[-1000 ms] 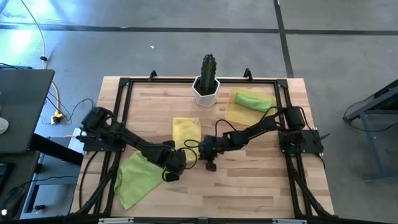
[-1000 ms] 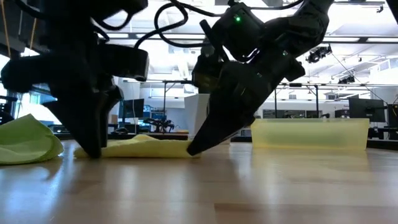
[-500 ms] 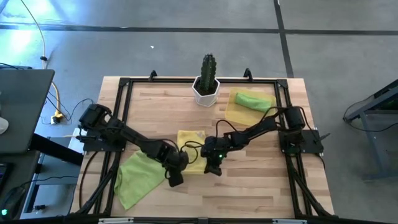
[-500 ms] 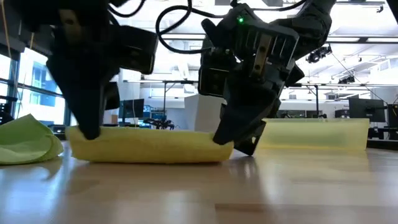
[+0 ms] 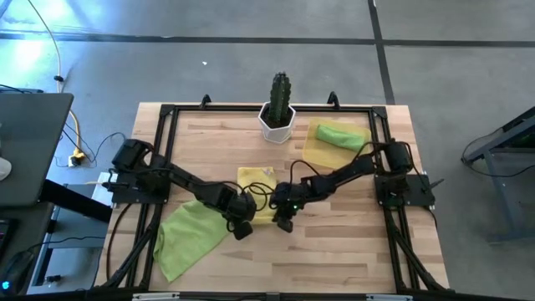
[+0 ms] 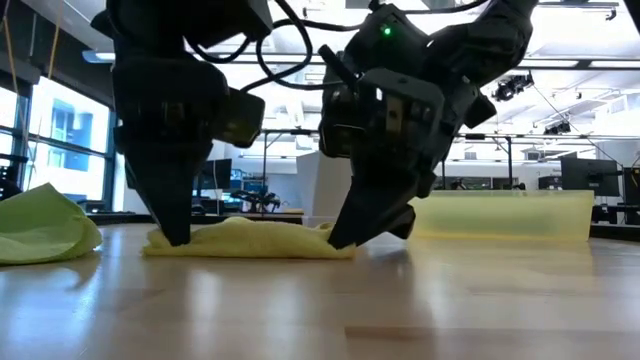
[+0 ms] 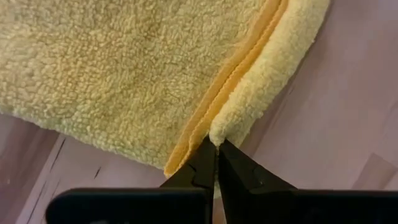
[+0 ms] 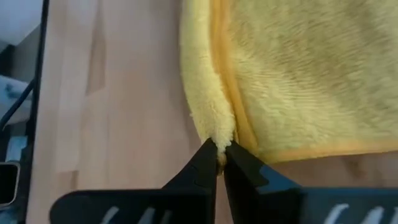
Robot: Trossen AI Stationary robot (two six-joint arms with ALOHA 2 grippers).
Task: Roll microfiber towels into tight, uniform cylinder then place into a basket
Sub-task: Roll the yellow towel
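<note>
Starting at the left edge of the table (image 5: 334,251), a lime-green towel (image 5: 185,237) lies spread and rumpled near the front corner; in the low view only its humped end (image 6: 45,225) shows, cut off by the frame. Beside it, the left gripper (image 5: 243,229) is down at the near-left corner of the yellow towel (image 5: 257,186), its fingers pinched together on the rolled front edge, as the left wrist view makes plain (image 7: 216,167). The yellow towel lies near the middle of the table, its front hem turned over into a thin roll (image 7: 267,74); much of it is hidden under the 2 arms in the overhead view. At its near-right corner the right gripper (image 5: 284,224) likewise has its fingers clamped together on the rolled edge (image 8: 219,163). In the low view both grippers (image 6: 175,235) (image 6: 345,235) meet the towel's 2 ends (image 6: 250,240), and their dark bulk blocks what lies behind. Farther back stands a cactus (image 5: 280,94) in a white pot (image 5: 276,126). To the right, the basket (image 5: 314,152) holds a second lime-green towel, rolled (image 5: 338,134); in the low view only the basket wall (image 6: 500,216) shows, so the roll inside cannot be seen.
</note>
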